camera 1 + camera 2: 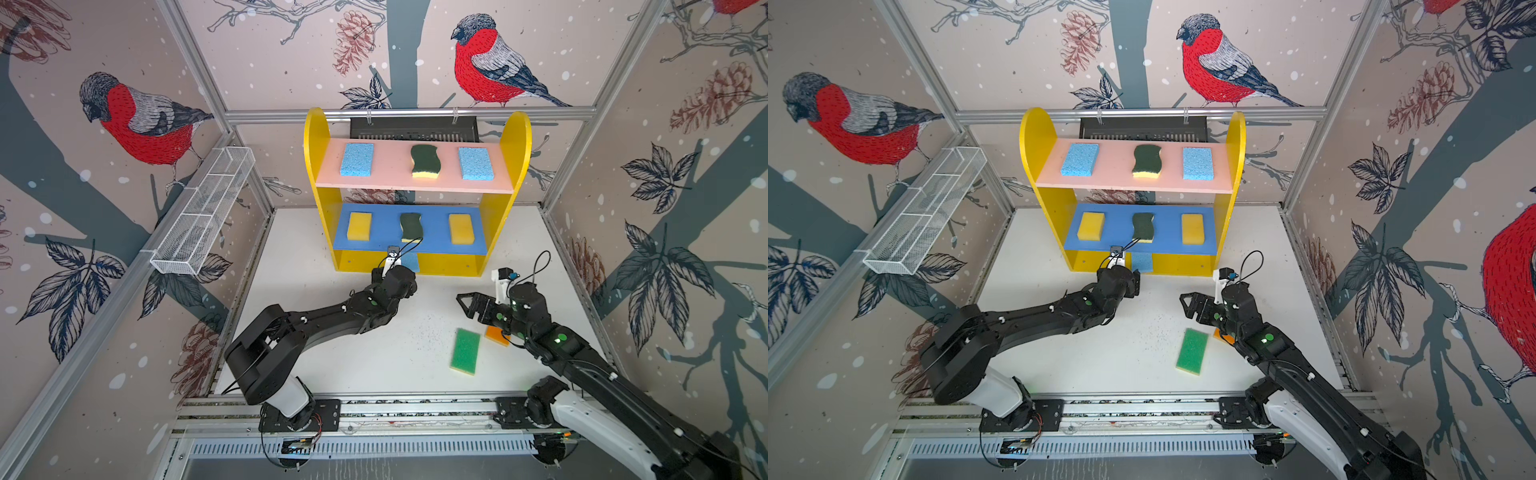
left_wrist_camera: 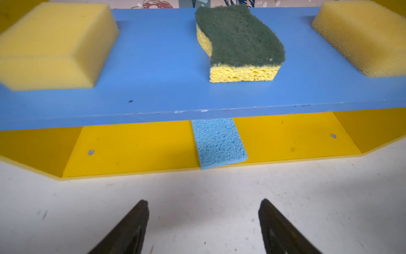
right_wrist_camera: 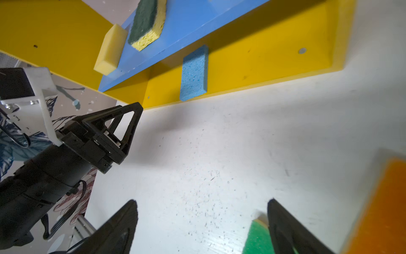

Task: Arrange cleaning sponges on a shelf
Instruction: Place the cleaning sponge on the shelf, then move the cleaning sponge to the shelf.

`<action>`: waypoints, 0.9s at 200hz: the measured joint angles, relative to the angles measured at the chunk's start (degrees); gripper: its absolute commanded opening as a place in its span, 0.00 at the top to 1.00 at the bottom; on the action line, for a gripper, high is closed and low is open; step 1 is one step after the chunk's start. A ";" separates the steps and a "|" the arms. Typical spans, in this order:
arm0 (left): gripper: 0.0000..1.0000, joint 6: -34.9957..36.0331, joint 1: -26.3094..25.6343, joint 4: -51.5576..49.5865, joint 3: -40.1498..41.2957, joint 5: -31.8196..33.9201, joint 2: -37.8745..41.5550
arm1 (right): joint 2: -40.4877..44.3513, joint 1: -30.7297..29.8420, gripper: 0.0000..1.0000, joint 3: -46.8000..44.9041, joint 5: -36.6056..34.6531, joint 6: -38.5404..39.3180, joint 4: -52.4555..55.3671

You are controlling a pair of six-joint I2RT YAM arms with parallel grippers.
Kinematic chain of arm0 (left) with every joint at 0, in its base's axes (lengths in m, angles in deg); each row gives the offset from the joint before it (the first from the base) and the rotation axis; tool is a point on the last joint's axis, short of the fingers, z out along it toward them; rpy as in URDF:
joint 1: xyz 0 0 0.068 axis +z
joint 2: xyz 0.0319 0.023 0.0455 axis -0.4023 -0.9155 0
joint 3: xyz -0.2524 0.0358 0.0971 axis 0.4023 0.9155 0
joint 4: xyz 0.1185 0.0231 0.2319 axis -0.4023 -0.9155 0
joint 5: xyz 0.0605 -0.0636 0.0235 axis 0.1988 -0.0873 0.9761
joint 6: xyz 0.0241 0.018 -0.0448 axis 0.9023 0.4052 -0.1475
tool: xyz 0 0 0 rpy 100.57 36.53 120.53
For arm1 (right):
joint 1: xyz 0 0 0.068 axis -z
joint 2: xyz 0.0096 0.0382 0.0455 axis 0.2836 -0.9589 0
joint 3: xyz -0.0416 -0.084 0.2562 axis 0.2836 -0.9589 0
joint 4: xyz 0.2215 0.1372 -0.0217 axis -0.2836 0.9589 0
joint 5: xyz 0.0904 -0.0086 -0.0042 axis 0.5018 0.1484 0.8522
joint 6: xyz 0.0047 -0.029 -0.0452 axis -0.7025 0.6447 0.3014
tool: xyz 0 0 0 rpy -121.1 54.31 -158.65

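Note:
The shelf [image 1: 316, 137] stands at the back of the table. Its pink top board carries two light blue sponges [image 1: 356, 159] [image 1: 476, 163] with a dark-green wavy one [image 1: 424, 161] between them. On the blue middle board lie two yellow sponges [image 1: 359, 226] [image 1: 461, 229] and a second dark-green wavy one [image 1: 410, 227]. A third light blue sponge [image 2: 218, 143] lies at the front edge of the yellow bottom board. My left gripper [image 2: 203, 201] is open and empty just in front of it. My right gripper [image 3: 202, 201] is open over the table, beside the green sponge [image 1: 465, 350] and the orange sponge [image 1: 496, 334].
A long white wire basket [image 1: 203, 212] hangs on the left wall. A black vented box [image 1: 415, 126] sits behind the shelf. Both arm bases are fixed to the metal rail [image 1: 374, 409] along the front edge.

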 measured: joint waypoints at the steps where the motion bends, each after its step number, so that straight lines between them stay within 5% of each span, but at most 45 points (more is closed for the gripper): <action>1: 0.21 -0.11 0.00 -0.24 0.13 0.07 0.33 | -0.17 -0.39 0.08 0.02 -0.15 -0.04 -0.22; 51: 0.20 -2.43 0.00 -9.33 3.37 3.06 12.37 | -12.17 -8.00 0.21 1.81 -4.37 -3.21 -8.79; 180: 0.20 -3.65 5.07 -20.96 9.35 3.76 30.08 | -42.77 -12.13 0.90 7.39 -5.57 -15.23 -35.26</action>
